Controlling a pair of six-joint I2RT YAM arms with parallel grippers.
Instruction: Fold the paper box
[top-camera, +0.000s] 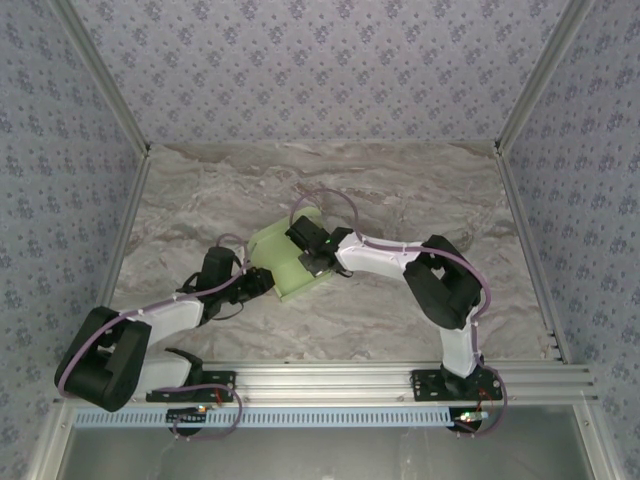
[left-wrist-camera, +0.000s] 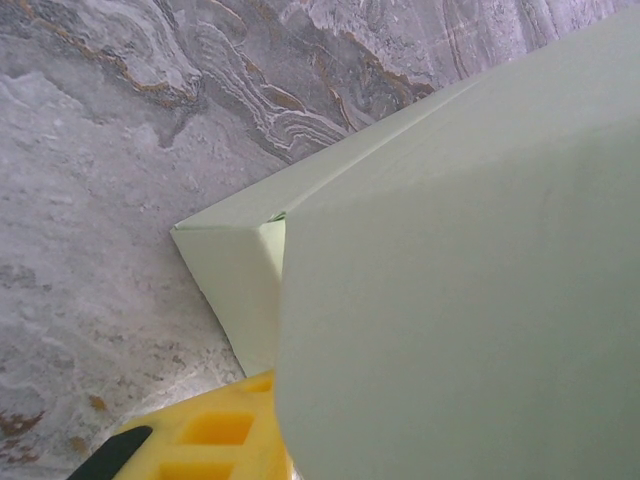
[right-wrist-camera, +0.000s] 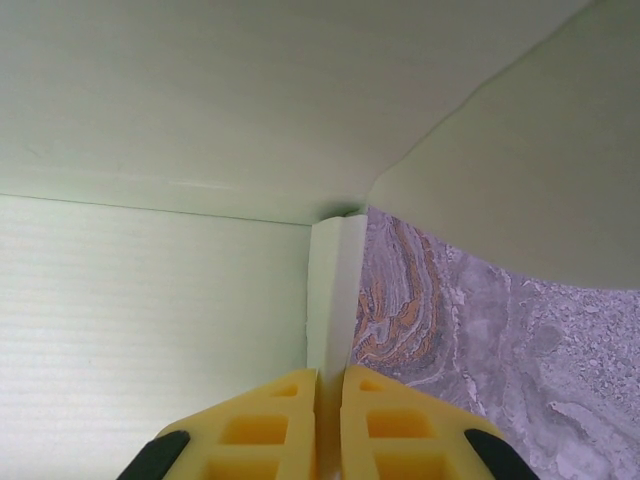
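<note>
From above, the pale lime-green thin-card paper box (top-camera: 283, 262) lies partly folded on the grey marbled tabletop (top-camera: 420, 200), between the two grippers. The left gripper (top-camera: 262, 283) meets its near-left edge and the right gripper (top-camera: 310, 256) reaches over its right side. On the left wrist camera, one yellow moulded finger (left-wrist-camera: 215, 432) shows at the bottom; a broad card panel (left-wrist-camera: 460, 300) rises just ahead and to the right of it, covering the other finger, so I cannot tell whether these jaws grip. On the right wrist camera, the right gripper (right-wrist-camera: 330, 385) is pinched closed on a narrow upright strip of card (right-wrist-camera: 330, 290), with box walls to its left and above, and bare tabletop to its right.
</note>
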